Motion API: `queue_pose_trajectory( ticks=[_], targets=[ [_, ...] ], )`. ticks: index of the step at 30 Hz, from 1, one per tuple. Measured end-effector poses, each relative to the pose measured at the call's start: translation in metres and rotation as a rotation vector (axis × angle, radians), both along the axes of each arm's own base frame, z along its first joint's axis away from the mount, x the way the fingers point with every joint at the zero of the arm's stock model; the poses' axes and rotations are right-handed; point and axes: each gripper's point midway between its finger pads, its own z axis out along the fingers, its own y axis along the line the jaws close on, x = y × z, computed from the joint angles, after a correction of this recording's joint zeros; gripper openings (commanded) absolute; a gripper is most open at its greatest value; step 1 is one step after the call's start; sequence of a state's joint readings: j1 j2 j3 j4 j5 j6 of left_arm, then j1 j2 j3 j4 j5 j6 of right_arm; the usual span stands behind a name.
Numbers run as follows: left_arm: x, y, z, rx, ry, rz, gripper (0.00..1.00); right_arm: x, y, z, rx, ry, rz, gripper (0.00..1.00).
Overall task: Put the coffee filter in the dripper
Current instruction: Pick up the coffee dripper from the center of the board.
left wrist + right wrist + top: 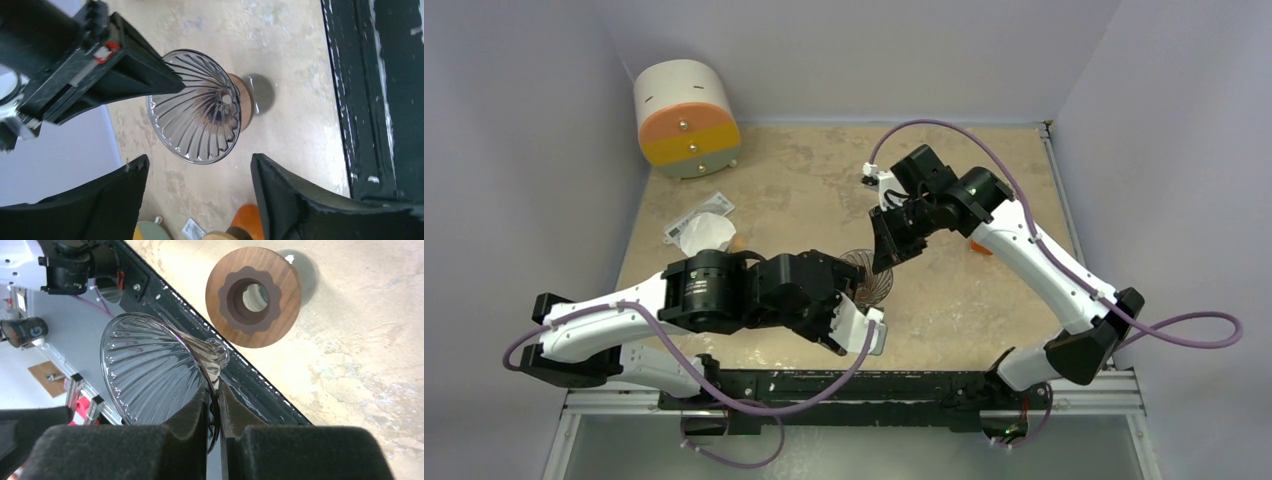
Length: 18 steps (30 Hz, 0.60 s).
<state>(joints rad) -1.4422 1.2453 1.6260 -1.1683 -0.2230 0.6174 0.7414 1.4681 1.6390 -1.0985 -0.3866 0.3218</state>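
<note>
The glass ribbed dripper cone [150, 375] is tilted on its side, held by its rim. My right gripper [214, 390] is shut on that rim. It also shows in the top view [871, 275] and the left wrist view [195, 120]. The dripper's round wooden base ring [253, 297] sits on a glass vessel, apart from the cone. My right gripper [886, 255] hangs over the table's middle. My left gripper [199, 160] is open and empty, just short of the cone; in the top view it [861, 325] is near the table's middle. The white coffee filter [704, 235] lies at the left, behind the left arm.
A cylindrical white, orange and yellow drawer unit [686, 118] stands at the back left. A labelled packet [699, 213] lies by the filter. A small orange object [979, 248] sits under the right arm. The black mounting rail [854, 385] runs along the front edge.
</note>
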Motion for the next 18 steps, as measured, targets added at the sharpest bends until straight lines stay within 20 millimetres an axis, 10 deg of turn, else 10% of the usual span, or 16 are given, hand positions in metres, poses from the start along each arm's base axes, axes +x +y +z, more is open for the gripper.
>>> queue_pose_trajectory(
  ticks=[11, 18],
  targets=[
    [0.018, -0.009, 0.055, -0.383, 0.056, 0.219, 0.92, 0.02, -0.019, 0.019, -0.01, -0.177, -0.135, 0.0],
    [0.07, -0.001, 0.06, -0.505, 0.189, 0.531, 0.88, 0.034, -0.03, 0.028, 0.001, -0.28, -0.241, 0.0]
  ],
)
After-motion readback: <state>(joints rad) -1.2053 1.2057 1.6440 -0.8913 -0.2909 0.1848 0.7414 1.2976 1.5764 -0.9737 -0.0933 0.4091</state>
